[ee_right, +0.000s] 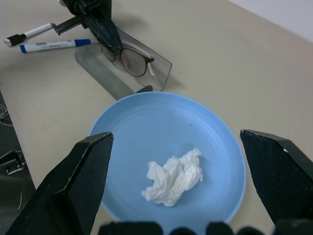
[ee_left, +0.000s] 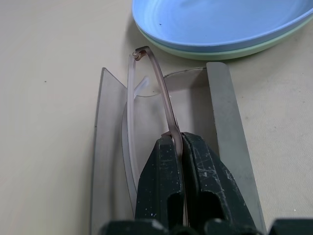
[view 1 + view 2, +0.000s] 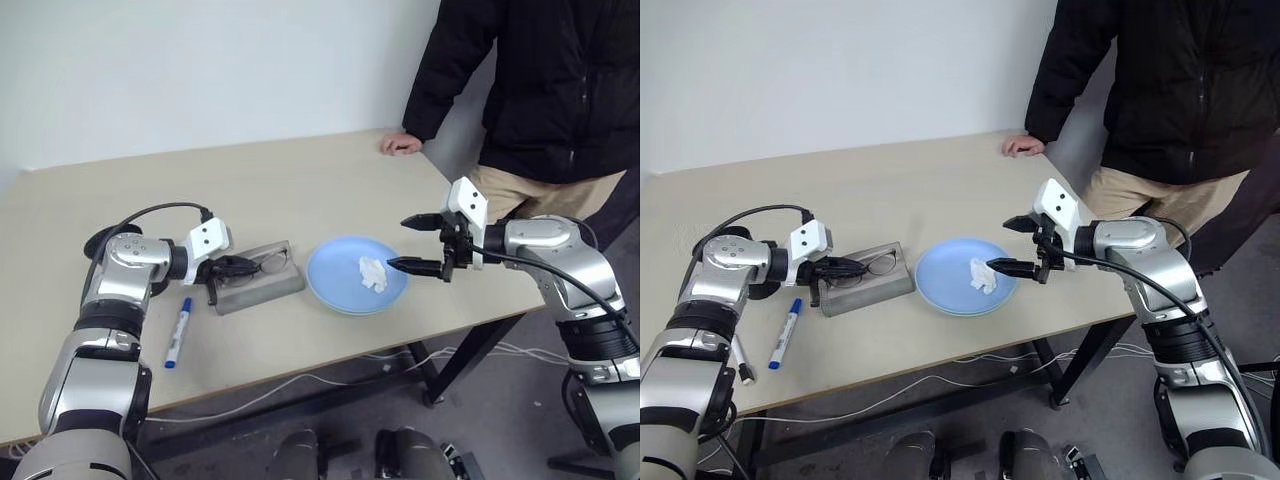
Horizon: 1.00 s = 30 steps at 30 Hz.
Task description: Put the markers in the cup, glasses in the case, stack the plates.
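Beige tabletop [image 3: 300,190], frame centre-left: I'm holding the glasses [image 3: 268,263] by the thin bridge w/ left gripper [image 3: 243,266] clenched over the case [image 3: 262,285] — light, fragile, so gently; right gripper [image 3: 422,243] hanging open.

The green plate [image 2: 230,51] lies under the blue plate [image 3: 345,285]; only a thin strip of its rim is visible. The tissue [image 1: 172,177] covers part of the blue plate's centre. The left gripper [image 2: 182,147] covers the bridge of the glasses [image 1: 132,59] where its fingers close on it, and one lens is partly behind the fingers. The case [image 3: 262,288] has its near end cut off by the left wrist view's edge. The thin marker [image 3: 742,365] is partly behind the left arm. The person [image 3: 540,90] is cut off above the shoulders. The cup [image 3: 103,240] is largely hidden behind the left arm.
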### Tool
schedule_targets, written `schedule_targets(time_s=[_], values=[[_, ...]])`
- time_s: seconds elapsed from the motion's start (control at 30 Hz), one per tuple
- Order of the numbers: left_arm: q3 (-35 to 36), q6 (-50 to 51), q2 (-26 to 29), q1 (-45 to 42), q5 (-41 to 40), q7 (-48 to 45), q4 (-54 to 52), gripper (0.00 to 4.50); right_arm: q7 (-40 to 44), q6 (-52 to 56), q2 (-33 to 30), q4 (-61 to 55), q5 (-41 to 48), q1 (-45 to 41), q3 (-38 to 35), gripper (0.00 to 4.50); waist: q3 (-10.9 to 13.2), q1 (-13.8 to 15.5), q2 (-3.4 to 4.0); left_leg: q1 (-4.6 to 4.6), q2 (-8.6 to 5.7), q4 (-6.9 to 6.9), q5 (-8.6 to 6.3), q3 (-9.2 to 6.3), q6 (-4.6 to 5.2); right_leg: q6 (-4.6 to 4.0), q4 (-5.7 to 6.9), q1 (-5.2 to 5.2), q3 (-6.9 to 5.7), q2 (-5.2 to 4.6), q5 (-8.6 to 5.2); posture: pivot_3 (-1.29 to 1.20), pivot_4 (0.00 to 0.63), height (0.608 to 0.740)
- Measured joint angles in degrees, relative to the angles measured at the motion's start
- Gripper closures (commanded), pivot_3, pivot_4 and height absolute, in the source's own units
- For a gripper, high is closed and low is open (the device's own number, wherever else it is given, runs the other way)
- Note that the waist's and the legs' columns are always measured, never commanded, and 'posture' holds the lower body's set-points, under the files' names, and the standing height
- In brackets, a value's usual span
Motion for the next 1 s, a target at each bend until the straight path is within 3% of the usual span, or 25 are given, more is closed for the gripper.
schedule_targets(time_s=[0.4,0.73,1.0], values=[[0.0,1.8,-0.6,2.3,0.6,-3.9,-1.7,4.47,-0.4,0.5,-0.2,-0.4,0.0,0.0,-0.2,0.00,0.0,0.0,0.00,0.00,0.03,0.01,0.00,-0.03,0.00,0.00,0.04,0.00,0.00,-0.01,0.00,0.00,0.000,0.701],[0.0,7.8,0.5,6.9,-1.6,-8.7,-11.5,4.47,-0.4,0.5,-0.1,-0.3,0.0,-0.1,-0.2,0.00,0.0,0.0,0.00,0.01,0.06,0.02,-0.02,-0.05,0.02,0.00,0.05,0.02,0.02,-0.02,0.00,0.00,0.000,0.701],[0.0,9.2,0.9,6.9,-1.6,-9.0,-12.4,4.47,-0.4,0.3,0.2,0.2,0.0,-0.1,-0.1,0.00,0.0,0.0,0.00,0.01,0.06,0.03,-0.02,-0.02,0.02,0.00,0.03,0.01,0.01,-0.02,0.00,0.00,0.000,0.701]])
